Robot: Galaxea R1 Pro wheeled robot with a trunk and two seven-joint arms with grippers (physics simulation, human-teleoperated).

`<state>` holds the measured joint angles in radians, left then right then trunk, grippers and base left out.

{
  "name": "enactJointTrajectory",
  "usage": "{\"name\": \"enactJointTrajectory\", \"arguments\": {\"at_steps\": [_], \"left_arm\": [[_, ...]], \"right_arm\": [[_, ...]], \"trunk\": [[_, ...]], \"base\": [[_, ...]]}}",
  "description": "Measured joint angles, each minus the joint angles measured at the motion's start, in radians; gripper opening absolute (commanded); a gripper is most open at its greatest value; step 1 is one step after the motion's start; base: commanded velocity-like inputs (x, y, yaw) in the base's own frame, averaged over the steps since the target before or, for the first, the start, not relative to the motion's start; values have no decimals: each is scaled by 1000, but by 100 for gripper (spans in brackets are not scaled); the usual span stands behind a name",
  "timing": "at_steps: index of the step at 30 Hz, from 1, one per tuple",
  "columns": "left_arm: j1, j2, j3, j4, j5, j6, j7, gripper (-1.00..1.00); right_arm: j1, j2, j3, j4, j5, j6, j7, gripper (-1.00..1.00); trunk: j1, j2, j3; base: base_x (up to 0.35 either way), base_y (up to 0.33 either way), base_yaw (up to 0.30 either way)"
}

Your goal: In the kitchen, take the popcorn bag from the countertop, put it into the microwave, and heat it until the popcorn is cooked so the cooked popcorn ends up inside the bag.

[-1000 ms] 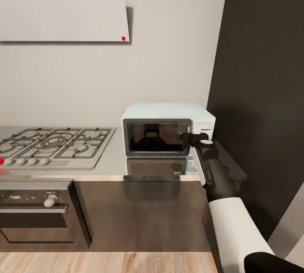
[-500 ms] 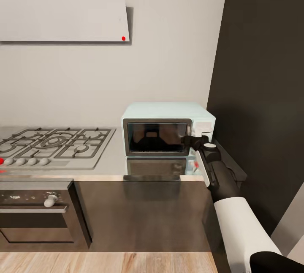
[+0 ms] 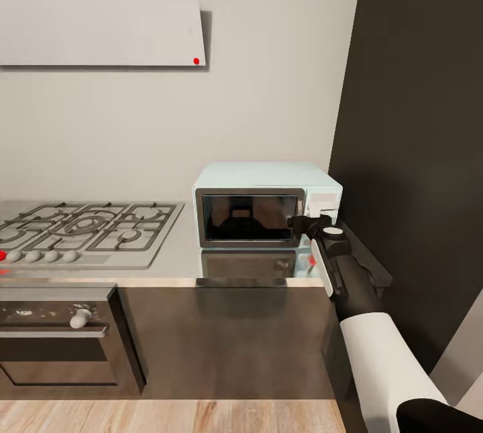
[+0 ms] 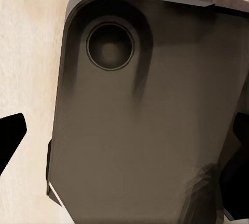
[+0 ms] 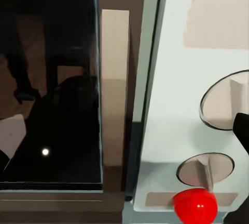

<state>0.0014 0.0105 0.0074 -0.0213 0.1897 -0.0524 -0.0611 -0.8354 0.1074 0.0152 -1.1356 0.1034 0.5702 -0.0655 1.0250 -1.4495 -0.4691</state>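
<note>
The pale mint-blue microwave (image 3: pixel 265 181) stands on the grey countertop (image 3: pixel 178 255) with its dark glass door (image 3: pixel 249 216) closed. A dark shape shows behind the glass; I cannot tell whether it is the popcorn bag. My right gripper (image 3: pixel 296 221) hovers just in front of the seam between the door and the white knob panel (image 3: pixel 324 204). In the right wrist view that gripper (image 5: pixel 124 141) is open, facing the door's pale handle bar (image 5: pixel 114 94), two round knobs (image 5: pixel 224 100) and a red button (image 5: pixel 194 206). My left gripper (image 4: pixel 124 130) is open over the robot's dark base.
A grey gas hob (image 3: pixel 84 228) lies left of the microwave, with a dark oven (image 3: pixel 57 339) below it and a white hood (image 3: pixel 100 17) above. A tall dark cabinet (image 3: pixel 416 151) stands close on the right. Light wood floor (image 3: pixel 168 416) lies in front.
My right arm has drifted slightly to the right and down in front of the microwave. The microwave door stays closed.
</note>
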Motion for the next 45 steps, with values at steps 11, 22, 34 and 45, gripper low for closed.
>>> {"name": "enactJointTrajectory", "arguments": {"at_steps": [11, 22, 34, 45], "left_arm": [[0, 0, 0, 0, 0, 0, 0, 100], [0, -1, 0, 0, 1, 1, 0, 100], [0, 0, 0, 0, 2, 2, 0, 100], [0, 0, 0, 0, 1, 2, 0, 100]], "right_arm": [[0, 3, 1, 0, -1, 0, -1, 100], [0, 4, 0, 1, -5, -18, -29, 100], [0, 3, 0, 3, -6, -20, -29, 100], [0, 3, -1, 7, -6, -20, -28, 100]], "trunk": [[0, 0, 0], [0, 0, 0], [0, 0, 0], [0, 0, 0]], "base": [[0, 0, 0], [43, 26, 0], [10, 16, 0], [19, 0, 0]]}}
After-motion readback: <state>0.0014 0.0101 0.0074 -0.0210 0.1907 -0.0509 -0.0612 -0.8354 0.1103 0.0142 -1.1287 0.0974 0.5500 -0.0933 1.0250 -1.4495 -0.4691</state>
